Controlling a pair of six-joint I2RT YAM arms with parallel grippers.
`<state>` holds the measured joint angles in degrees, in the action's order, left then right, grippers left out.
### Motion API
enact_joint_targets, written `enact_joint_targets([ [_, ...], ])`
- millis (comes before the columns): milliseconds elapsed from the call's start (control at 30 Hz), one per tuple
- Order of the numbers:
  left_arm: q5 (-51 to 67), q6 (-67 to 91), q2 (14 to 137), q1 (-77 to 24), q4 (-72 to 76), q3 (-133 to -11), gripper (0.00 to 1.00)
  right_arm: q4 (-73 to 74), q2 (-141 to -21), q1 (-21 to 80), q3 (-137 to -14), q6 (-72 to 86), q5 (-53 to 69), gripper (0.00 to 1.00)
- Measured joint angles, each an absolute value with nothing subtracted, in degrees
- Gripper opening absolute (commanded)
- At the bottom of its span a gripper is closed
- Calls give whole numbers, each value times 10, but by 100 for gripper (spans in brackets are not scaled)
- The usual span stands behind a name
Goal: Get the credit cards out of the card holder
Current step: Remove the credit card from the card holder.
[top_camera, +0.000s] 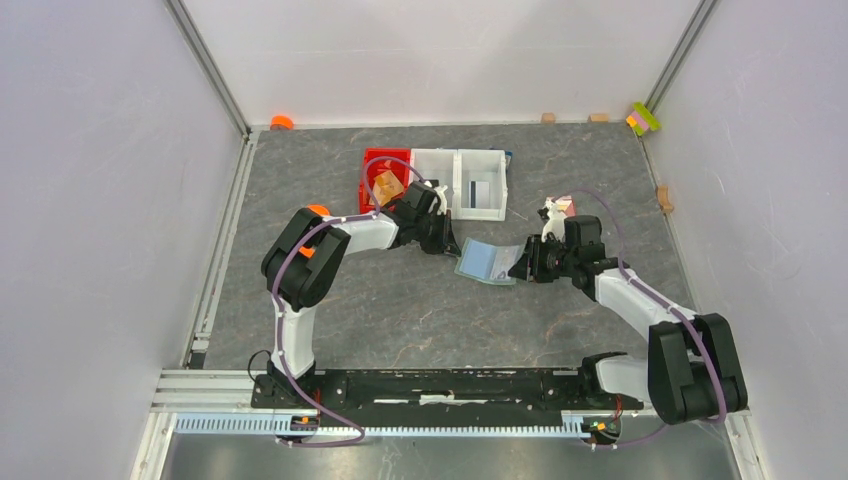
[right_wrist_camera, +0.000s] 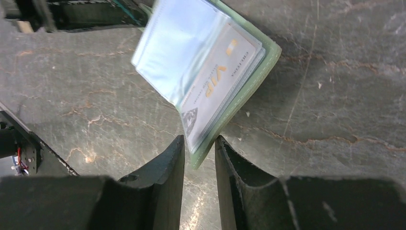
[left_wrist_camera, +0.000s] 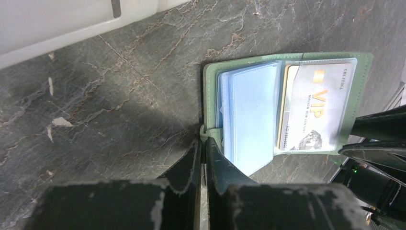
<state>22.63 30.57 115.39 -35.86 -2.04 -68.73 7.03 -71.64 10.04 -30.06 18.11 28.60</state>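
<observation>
- Reporting card holder [left_wrist_camera: 208,86] open on the worktop [left_wrist_camera: 119,96]; my left hand [left_wrist_camera: 202,148] pinches its tab [left_wrist_camera: 204,132], right hand [right_wrist_camera: 199,141] straddles a corner, part open.
- Noted. The sleeves [left_wrist_camera: 249,110] look limp; VIP card [left_wrist_camera: 318,105] likely stiff, slick. I'd take its short edge.

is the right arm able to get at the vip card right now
Probably yes: the right gripper straddles the card holder corner where the VIP card sits, but a clear pocket covers the card, so it might pinch both together.
</observation>
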Motion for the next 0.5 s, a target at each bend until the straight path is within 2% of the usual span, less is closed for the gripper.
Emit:
enact_joint_targets([
  [500,226,306,1154,-359,-23,-689,9,34,-703,100,-298,186,313,30],
])
